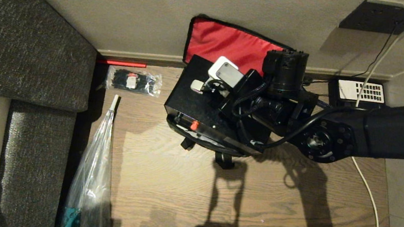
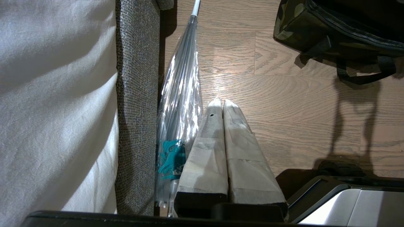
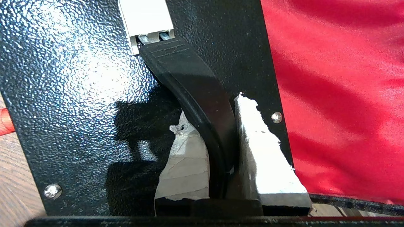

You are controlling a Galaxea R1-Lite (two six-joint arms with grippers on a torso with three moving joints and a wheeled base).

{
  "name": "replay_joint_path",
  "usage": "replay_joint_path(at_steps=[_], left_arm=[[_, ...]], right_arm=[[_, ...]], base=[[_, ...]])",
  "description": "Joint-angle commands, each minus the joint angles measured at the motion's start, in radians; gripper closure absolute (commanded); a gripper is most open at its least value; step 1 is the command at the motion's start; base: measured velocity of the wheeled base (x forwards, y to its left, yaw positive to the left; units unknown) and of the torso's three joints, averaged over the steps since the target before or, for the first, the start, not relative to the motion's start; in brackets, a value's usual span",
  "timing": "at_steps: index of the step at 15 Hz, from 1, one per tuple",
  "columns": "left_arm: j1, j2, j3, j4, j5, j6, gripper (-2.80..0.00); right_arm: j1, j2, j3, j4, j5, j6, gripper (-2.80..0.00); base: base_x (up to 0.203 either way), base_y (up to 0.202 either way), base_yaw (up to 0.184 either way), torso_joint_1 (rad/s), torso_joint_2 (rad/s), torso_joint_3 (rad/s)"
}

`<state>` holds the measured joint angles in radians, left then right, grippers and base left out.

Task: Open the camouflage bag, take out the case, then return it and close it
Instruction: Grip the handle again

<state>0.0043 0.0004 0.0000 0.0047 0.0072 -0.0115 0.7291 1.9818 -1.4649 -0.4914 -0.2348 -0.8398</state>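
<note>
the right gripper (image 3: 221, 126) is clenched on the black carrying handle (image 3: 195, 94) on top of the case (image 1: 202, 109), one taped finger (image 3: 262, 151) on each side of the strap. the case, a black box with a red spot on its near side, sits in the open camouflage bag (image 2: 303, 22) on the wooden floor (image 1: 177, 187), most of it above the bag's rim. the bag's red-lined lid (image 1: 230, 43) leans back against the wall. a clear packet of black items (image 1: 132, 81) and a wrapped umbrella (image 1: 95, 169) lie well apart to the left. the left gripper (image 2: 220, 104) hangs parked near the sofa (image 2: 135, 94), fingers pressed together on nothing.
</note>
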Motion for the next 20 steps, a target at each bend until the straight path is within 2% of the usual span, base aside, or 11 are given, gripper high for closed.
replay_joint_path(at_steps=[1, 4, 9, 17, 20], left_arm=[[0.000, -0.002, 0.003, 0.000, 0.000, -0.001, 0.00], [0.000, -0.002, 0.003, 0.000, 0.000, -0.001, 0.00], [0.000, -0.002, 0.003, 0.000, 0.000, -0.001, 0.00], [0.000, -0.002, 0.003, 0.000, 0.000, -0.001, 0.00], [0.000, -0.002, 0.003, 0.000, 0.000, -0.001, 0.00]], right_arm=[[-0.002, 0.017, 0.001, -0.006, -0.001, -0.004, 0.00], [-0.002, 0.050, -0.001, -0.027, -0.001, 0.027, 0.00], [-0.014, 0.110, -0.061, -0.059, -0.001, 0.031, 0.00], [-0.014, 0.096, -0.211, 0.086, 0.000, 0.024, 0.00], [-0.018, 0.116, -0.181, 0.069, 0.001, 0.019, 0.00]], base=[[0.000, 0.000, 0.000, 0.000, 0.00, 0.000], [0.000, 0.000, 0.000, 0.000, 0.00, 0.000], [0.000, 0.000, 0.000, 0.000, 0.00, 0.000], [0.000, 0.000, 0.000, 0.000, 0.00, 0.000], [0.000, 0.000, 0.000, 0.000, 0.00, 0.000]])
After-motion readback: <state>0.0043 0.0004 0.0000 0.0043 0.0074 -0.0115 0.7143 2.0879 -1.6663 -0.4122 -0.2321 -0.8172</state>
